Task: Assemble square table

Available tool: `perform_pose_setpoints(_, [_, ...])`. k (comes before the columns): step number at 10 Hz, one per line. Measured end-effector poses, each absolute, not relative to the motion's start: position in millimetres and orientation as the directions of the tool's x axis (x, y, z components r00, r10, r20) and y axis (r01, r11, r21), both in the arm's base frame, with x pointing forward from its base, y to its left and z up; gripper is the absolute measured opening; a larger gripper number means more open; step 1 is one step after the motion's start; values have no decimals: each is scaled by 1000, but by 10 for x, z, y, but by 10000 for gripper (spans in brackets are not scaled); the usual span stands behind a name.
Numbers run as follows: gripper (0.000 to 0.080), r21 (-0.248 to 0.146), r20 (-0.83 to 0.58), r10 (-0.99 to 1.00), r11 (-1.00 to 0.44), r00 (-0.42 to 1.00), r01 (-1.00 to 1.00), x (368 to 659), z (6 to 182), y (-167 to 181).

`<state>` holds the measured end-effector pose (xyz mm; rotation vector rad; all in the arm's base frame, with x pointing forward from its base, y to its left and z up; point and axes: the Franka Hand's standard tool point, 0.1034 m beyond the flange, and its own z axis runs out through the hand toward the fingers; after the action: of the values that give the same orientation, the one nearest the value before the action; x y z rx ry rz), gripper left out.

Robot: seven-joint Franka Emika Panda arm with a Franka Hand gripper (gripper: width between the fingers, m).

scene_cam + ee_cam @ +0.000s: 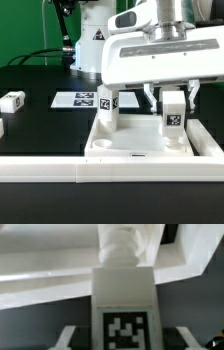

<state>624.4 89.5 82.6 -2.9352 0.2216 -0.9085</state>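
The square table (150,151) lies braced against the near rail (60,171), the gripper (172,100) clamped on an upright leg (175,122) to seat it at the exterior view's right.

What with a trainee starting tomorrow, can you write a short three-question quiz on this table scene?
1. True or false: the claw is shut on a leg.
2. Where does the other upright leg stand? A: at a corner of the slab. B: on the marker board. C: on the rail.
3. Fill in: a loose leg lies on the black table towards the exterior view's ___.

Key: 1 true; 2 A; 3 left.
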Motion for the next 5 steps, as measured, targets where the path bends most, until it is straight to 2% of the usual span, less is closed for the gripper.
perform_pose_setpoints(5, [290, -95, 552, -147, -989, 821, -113, 6214, 751, 929])
